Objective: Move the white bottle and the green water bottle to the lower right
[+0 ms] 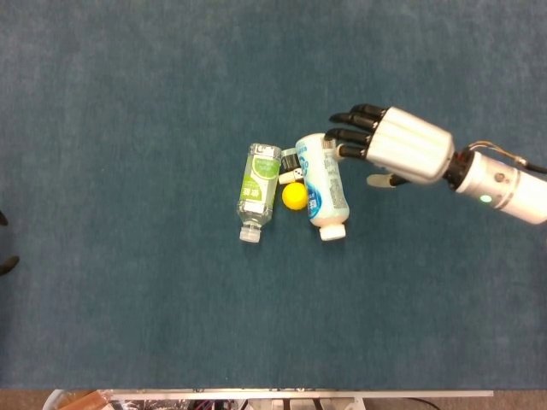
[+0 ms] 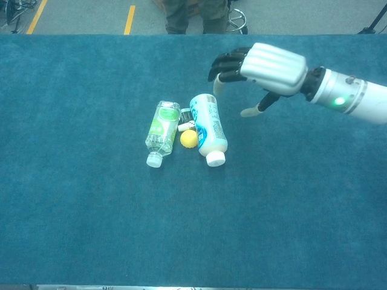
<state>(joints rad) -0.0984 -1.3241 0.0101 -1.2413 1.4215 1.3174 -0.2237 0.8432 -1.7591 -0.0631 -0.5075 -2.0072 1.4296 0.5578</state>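
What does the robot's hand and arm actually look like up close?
The right hand has a silvery-white ribbed back, black fingers and pale fingertips. Behind it comes a black wrist ring, then a white rounded forearm with a small green light and thin wires. Of the left hand, only dark fingertips show at the picture's edge.

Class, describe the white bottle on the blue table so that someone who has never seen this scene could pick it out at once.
Start at the blue table and find the small cluster of things near its middle. The white bottle lies on its side at the cluster's right edge, nearest the robot hand. It is fatter than the green water bottle and opaque white with a blue label.
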